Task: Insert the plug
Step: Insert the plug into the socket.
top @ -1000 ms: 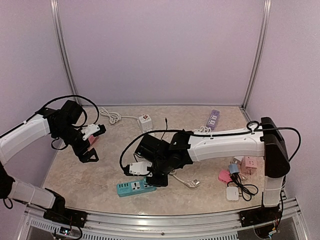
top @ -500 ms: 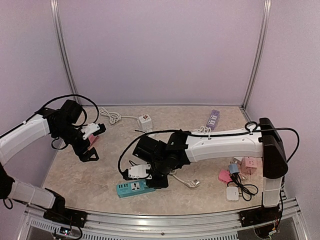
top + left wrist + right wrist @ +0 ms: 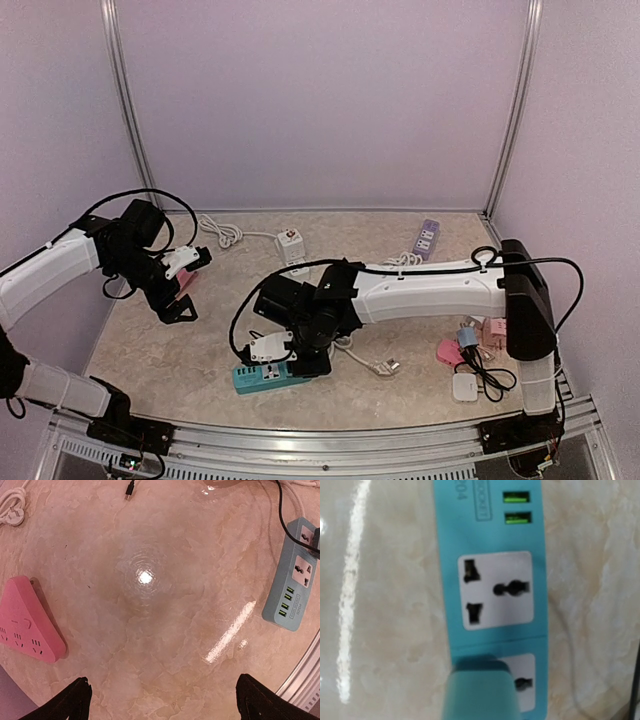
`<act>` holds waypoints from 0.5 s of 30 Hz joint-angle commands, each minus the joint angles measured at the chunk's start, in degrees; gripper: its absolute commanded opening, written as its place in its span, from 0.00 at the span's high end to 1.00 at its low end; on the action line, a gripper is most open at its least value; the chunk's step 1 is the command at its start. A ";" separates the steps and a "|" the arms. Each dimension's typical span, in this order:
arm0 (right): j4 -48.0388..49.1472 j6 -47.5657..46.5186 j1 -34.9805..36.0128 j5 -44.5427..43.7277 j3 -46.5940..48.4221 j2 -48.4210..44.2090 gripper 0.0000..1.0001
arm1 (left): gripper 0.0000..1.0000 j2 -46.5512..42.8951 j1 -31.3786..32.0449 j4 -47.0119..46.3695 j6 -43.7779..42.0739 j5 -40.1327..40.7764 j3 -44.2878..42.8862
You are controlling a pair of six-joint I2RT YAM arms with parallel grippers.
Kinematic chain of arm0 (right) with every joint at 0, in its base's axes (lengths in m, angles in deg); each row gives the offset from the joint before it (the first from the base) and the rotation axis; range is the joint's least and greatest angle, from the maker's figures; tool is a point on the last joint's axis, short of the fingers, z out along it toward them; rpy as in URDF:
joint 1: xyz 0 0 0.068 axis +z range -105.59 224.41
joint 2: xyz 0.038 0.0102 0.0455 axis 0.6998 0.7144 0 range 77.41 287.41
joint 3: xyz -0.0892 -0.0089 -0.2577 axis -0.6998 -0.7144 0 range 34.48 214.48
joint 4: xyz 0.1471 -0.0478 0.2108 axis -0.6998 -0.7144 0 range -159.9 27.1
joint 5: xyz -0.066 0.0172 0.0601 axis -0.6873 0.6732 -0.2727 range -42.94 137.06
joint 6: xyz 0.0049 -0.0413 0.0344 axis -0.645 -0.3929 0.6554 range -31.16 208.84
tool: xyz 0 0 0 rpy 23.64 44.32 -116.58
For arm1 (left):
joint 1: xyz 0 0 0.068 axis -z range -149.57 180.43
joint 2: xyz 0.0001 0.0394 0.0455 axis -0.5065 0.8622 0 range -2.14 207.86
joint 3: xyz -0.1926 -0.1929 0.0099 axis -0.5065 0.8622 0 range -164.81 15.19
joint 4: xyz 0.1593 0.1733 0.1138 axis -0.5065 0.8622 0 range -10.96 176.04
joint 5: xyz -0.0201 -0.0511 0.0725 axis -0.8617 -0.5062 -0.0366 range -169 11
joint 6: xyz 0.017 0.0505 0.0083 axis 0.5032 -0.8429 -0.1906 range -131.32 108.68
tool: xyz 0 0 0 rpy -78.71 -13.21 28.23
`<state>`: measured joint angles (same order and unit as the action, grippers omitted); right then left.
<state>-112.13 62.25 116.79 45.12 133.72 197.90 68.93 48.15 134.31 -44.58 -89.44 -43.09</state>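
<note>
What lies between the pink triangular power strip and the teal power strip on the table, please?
Nothing: in the left wrist view, the stretch of marble-patterned tabletop between the pink triangular power strip and the teal power strip is bare.

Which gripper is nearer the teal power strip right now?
Right. The right gripper hangs directly over the teal power strip, holding a teal plug against it. The left gripper sits far to its left, jaws open, near the pink power strip.

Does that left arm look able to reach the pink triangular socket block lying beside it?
Probably yes. The pink socket block lies flat on the table close beside the left end effector, whose jaws stand open, and nothing covers it.
</note>
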 commanded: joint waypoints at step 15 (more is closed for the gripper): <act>-11.33 3.58 -2.70 -1.09 -5.29 17.49 1.00 | 0.01 -1.60 -0.74 -0.53 -0.33 0.06 -0.35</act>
<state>-115.78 63.41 114.36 50.02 136.83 202.25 68.58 48.12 134.22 -44.62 -89.44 -43.09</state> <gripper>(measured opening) 0.253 0.988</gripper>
